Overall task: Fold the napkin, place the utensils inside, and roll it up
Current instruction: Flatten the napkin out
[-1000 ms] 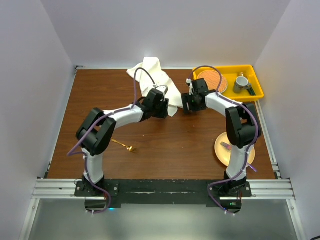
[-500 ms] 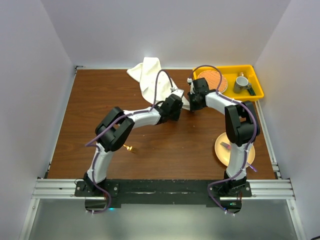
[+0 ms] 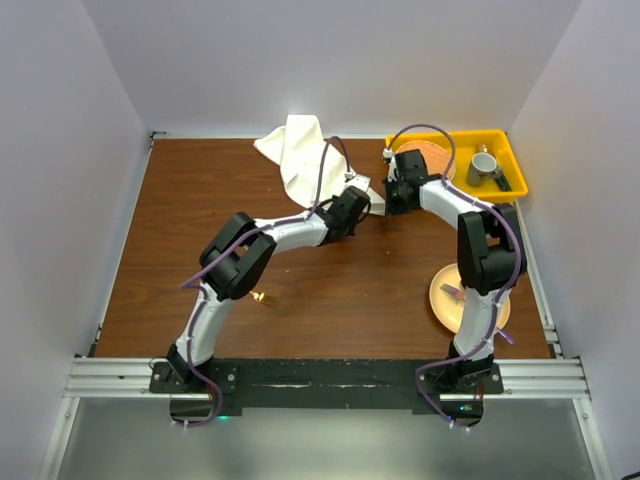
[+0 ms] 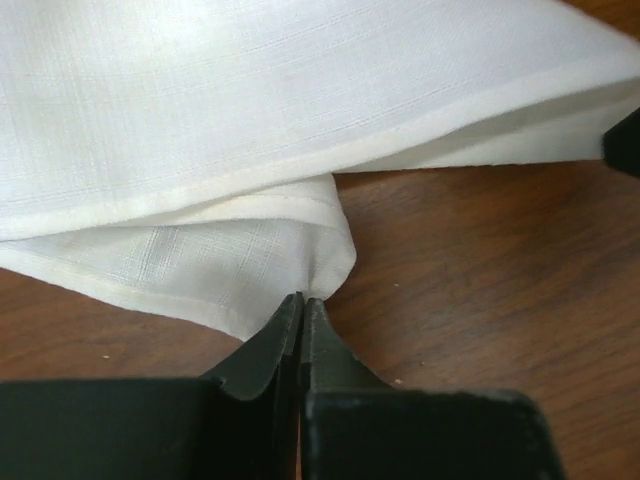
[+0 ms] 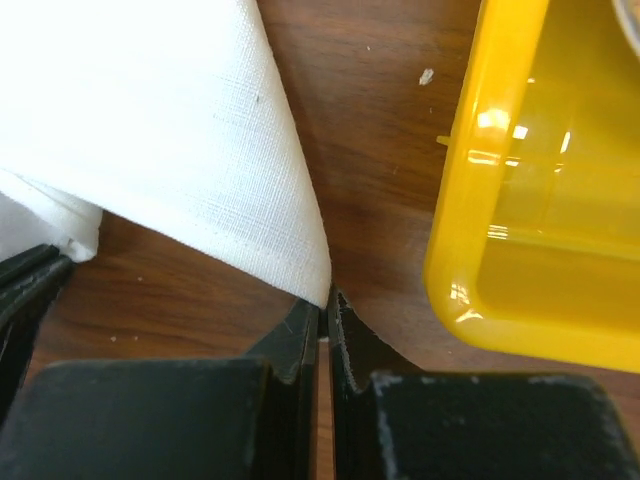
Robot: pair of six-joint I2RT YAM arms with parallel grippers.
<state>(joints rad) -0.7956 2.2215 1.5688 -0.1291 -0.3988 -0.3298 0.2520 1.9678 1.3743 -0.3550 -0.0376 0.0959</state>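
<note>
White walls (image 3: 330, 60), brown wooden table (image 3: 200, 210)

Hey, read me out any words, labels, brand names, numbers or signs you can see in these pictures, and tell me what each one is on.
None: no view shows readable text.
The napkin is plain cloth with no print.
The yellow tray has no marking where it shows.
The mug in the tray is too small to tell if it carries any writing.
</note>
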